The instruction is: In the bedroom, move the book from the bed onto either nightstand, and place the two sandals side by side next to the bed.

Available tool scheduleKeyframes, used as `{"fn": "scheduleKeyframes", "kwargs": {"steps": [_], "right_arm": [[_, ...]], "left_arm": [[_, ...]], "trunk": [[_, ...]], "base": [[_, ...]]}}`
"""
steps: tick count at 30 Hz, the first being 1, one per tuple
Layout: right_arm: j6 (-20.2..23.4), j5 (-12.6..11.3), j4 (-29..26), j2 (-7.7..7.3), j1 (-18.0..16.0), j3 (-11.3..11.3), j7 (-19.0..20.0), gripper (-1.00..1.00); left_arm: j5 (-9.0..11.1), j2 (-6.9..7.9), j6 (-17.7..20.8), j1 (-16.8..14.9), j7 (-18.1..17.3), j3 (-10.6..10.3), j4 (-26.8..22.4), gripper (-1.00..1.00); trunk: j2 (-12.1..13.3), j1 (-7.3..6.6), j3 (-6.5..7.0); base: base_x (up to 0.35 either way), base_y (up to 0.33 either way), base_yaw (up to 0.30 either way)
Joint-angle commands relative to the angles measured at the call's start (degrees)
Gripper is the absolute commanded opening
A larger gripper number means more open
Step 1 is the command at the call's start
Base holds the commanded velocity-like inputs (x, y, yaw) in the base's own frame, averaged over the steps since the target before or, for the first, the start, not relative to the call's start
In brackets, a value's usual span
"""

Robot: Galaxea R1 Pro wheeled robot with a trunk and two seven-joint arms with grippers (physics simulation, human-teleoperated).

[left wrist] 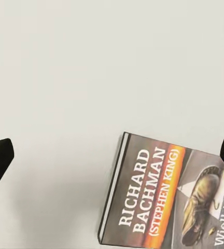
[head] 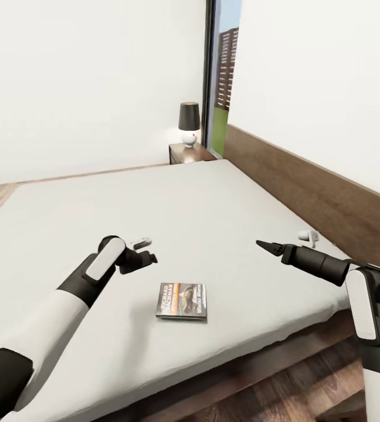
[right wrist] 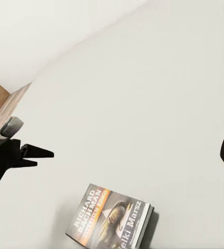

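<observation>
One thin, glossy paperback book (head: 182,300) lies flat on the smooth matte bed (head: 213,211) — at five o'clock from the spread left gripper (head: 146,251); right gripper (head: 266,245) spread too.

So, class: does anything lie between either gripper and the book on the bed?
Nothing visible does. The book lies flat on the bare mattress, with the left gripper and right gripper held above the bed on either side, both apart from it.
</observation>
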Motion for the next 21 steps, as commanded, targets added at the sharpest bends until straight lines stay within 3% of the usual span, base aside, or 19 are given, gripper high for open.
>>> {"fn": "scheduleKeyframes", "kwargs": {"steps": [1,5,6,8,16,21], "right_arm": [[0.26,0.16,0.0,0.01,-0.04,-0.08,0.34,1.0],[0.25,0.16,0.0,0.02,-0.01,-0.1,0.41,1.0],[0.25,0.15,0.0,0.02,0.0,-0.13,0.5,1.0],[0.25,0.13,0.0,0.02,0.01,-0.14,0.56,1.0],[0.18,0.03,0.0,0.02,0.02,0.01,1.08,1.0],[0.22,-0.06,0.0,0.02,0.03,0.17,1.26,1.0]], "left_arm": [[0.45,0.05,-0.39,-0.13,0.09,-0.22,0.8,1.0],[0.12,0.22,-1.67,-0.3,-2.0,-0.28,3.63,1.0],[-0.17,0.45,-2.37,-0.41,-4.36,-0.32,5.41,1.0],[-0.55,0.57,-2.66,-0.47,-5.78,-0.33,6.2,1.0],[-8.75,1.31,-6.45,-0.75,-20.19,-0.16,11.84,1.0],[-11.32,1.7,-8.46,-0.79,-27.12,-0.06,15.06,1.0]], "trunk": [[-0.02,-0.01,-0.04],[-0.02,-0.01,-0.01],[-0.02,-0.01,-0.01],[-0.02,-0.01,0.0],[-0.02,-0.01,0.01],[-0.02,-0.01,0.01]], "base": [[0.0,0.0,-0.163],[0.0,0.0,-0.1],[0.0,0.0,-0.053],[0.0,0.0,-0.048],[0.0,0.0,-0.018],[0.0,0.0,-0.004]]}}
